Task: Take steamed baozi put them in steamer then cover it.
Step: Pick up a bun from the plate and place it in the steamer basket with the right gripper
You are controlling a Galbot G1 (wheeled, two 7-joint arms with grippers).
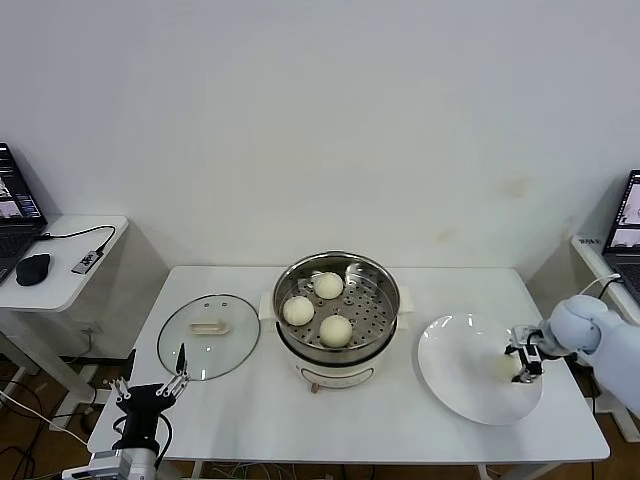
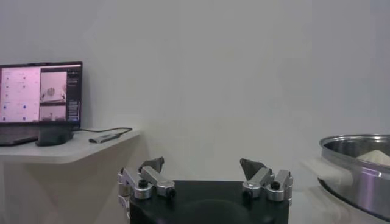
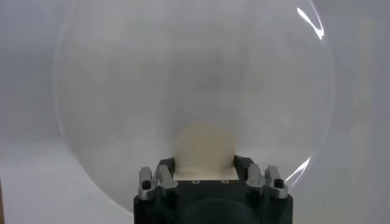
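The steel steamer (image 1: 385, 288) stands mid-table on its white base, with three cream-white baozi on its perforated tray (image 1: 328, 285) (image 1: 298, 310) (image 1: 335, 330). A fourth baozi (image 1: 506, 367) lies on the white plate (image 1: 460, 385) to the right. My right gripper (image 1: 522, 362) is low over the plate, its fingers closed against both sides of that baozi (image 3: 204, 146). The glass cover (image 1: 208, 335) lies flat on the table left of the steamer. My left gripper (image 1: 155, 368) is open and empty at the table's front left corner. Its wrist view shows the steamer's side (image 2: 359, 167).
A side table (image 1: 60, 285) at the left holds a laptop (image 2: 39, 91), a mouse (image 1: 33, 268) and a cable. Another laptop (image 1: 625, 225) stands on a side table at the right. The wall runs close behind the table.
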